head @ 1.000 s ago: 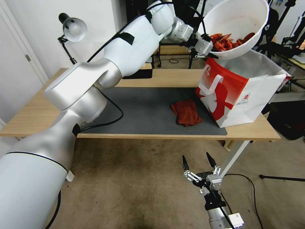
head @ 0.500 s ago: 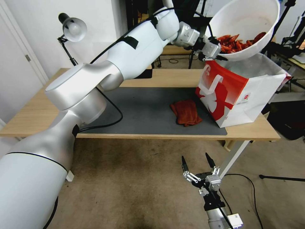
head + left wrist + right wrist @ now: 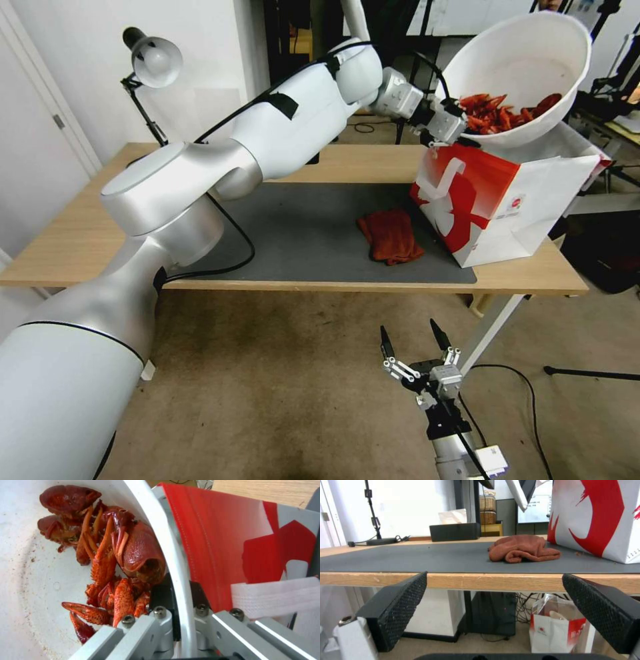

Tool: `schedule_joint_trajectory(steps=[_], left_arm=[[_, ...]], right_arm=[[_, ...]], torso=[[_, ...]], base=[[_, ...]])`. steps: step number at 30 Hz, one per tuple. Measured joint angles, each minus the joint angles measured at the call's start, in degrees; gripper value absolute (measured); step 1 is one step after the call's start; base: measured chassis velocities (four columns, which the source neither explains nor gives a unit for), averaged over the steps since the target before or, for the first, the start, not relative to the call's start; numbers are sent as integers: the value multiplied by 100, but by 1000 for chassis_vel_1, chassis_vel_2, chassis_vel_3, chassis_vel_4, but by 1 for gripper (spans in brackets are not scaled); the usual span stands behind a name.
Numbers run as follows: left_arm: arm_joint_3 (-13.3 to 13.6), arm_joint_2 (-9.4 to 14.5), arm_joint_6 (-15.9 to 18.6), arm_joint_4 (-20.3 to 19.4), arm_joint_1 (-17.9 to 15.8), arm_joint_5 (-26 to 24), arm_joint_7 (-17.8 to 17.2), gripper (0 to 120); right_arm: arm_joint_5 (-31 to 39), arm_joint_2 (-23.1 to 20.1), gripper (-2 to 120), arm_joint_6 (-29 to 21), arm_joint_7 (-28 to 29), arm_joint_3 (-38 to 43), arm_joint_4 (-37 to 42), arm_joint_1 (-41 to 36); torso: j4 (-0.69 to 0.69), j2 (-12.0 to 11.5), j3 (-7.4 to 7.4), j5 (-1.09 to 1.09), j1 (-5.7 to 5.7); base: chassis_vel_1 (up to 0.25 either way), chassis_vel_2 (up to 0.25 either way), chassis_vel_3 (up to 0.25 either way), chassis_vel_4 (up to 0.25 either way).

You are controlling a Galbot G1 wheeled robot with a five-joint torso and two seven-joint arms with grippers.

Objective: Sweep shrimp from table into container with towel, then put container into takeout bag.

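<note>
Upper right of the head view, the left gripper [image 3: 460, 133] is clenched on the rim of the white container [image 3: 533, 60], tilted just above the open takeout bag [image 3: 493, 200], shrimp [image 3: 497, 113] piled inside. The towel [image 3: 390, 235] lies mid-frame on the table [image 3: 67, 233]. Low down, the right gripper [image 3: 413, 337] hangs released.

The container [image 3: 533, 60] looks like smooth white plastic, faintly glossy. The shrimp [image 3: 126, 555] have shiny, pebbled red shells. The takeout bag [image 3: 497, 200] is a matt red-and-white sheet with woven white handles. The towel [image 3: 391, 235] is soft, nappy cloth. The surface [image 3: 80, 233] is pale wood grain under a matt grey mat [image 3: 300, 227] — the right gripper [image 3: 493, 605] wears black, dimpled rubbery pads.
</note>
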Motion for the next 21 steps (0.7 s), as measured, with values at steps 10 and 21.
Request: schedule_joint_trajectory(steps=[10,21], left_arm=[[78,0,-17,10,55,24,-113,0],[189,0,-2,-54,43,38,-419,32]], right_arm=[[4,8,100,-10,-4,-1,-64,58],[8,10,100,-46,-9,-7,-94,116]], torso=[[0,0,0,0,0],[-1,0,0,0,0]], base=[[0,0,0,0],[0,0,0,0]])
